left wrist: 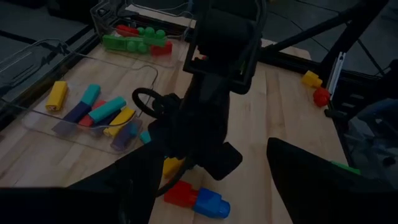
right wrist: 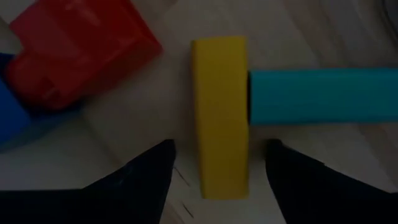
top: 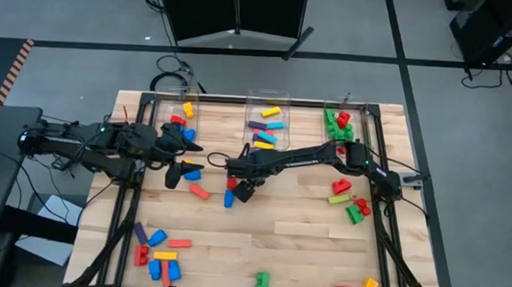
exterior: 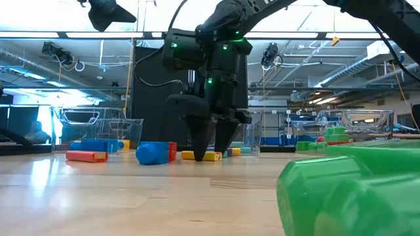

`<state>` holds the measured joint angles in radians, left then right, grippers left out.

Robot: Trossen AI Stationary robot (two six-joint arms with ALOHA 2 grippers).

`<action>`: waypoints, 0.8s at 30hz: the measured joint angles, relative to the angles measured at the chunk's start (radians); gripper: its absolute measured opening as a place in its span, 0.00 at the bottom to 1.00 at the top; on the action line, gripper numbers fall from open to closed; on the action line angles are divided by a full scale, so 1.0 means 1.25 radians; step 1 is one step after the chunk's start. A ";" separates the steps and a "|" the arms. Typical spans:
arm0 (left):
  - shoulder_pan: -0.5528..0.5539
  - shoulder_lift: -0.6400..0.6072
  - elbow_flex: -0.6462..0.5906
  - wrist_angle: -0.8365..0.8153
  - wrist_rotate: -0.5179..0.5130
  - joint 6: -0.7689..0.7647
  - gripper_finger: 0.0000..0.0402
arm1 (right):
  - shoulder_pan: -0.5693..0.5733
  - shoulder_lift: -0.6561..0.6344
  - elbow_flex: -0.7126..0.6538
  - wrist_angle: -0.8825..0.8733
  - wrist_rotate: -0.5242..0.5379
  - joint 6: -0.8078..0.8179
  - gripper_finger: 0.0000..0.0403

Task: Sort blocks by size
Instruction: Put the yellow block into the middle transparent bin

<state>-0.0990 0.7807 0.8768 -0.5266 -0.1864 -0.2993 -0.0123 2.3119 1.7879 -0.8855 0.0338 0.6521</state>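
A long yellow block (right wrist: 219, 118) lies flat on the wooden table, with a cyan block (right wrist: 323, 96) end-on against its side and a red block (right wrist: 81, 50) joined to a blue one (right wrist: 9, 118) close by. My right gripper (right wrist: 221, 180) points straight down over the yellow block. It is open, one finger on each long side, and a gap shows on both sides. From table height the fingertips (exterior: 213, 144) are down at the table on either side of the yellow block (exterior: 203, 156). My left gripper (top: 179, 165) waits open to the left, above the table.
Three clear bins (top: 268, 118) holding blocks stand along the far edge. Loose blocks lie at the near left (top: 162, 253), on the right (top: 346, 198) and along the near edge (top: 263, 282). A red block (top: 199, 191) and blue ones (top: 192, 173) lie under my left gripper.
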 joint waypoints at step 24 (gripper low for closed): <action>0.000 0.000 0.000 0.000 -0.006 0.004 0.73 | 0.039 -0.138 -0.021 -0.050 -0.013 -0.024 0.28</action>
<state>-0.0986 0.7807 0.8768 -0.5266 -0.1940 -0.2945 0.0360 2.1397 1.7618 -0.9475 0.0174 0.6220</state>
